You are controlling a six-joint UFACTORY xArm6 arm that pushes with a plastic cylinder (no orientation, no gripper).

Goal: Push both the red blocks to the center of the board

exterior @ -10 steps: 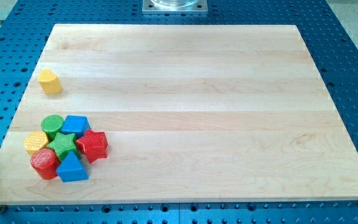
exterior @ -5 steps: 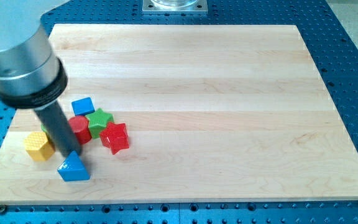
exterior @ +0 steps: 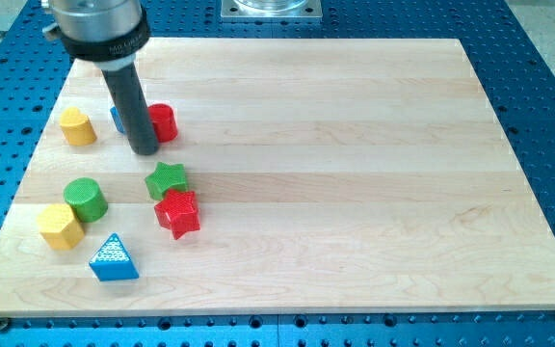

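Note:
My tip (exterior: 145, 151) rests on the wooden board (exterior: 355, 193) at the upper left. It touches the lower left side of a red cylinder (exterior: 164, 121). A blue block (exterior: 118, 118) is mostly hidden behind the rod. A red star (exterior: 178, 213) lies lower down, below my tip and slightly to the right. A green star (exterior: 167, 179) sits just above the red star, touching it.
A yellow block (exterior: 77, 127) lies at the left edge. A green cylinder (exterior: 86, 199), a yellow hexagon (exterior: 60, 226) and a blue triangle (exterior: 114, 259) lie at the lower left. A metal mount (exterior: 272, 9) sits at the view's top.
The rod moved up the board. The red cylinder and blue block were pushed up with it. The green cylinder is now uncovered. The stars stayed about where they were.

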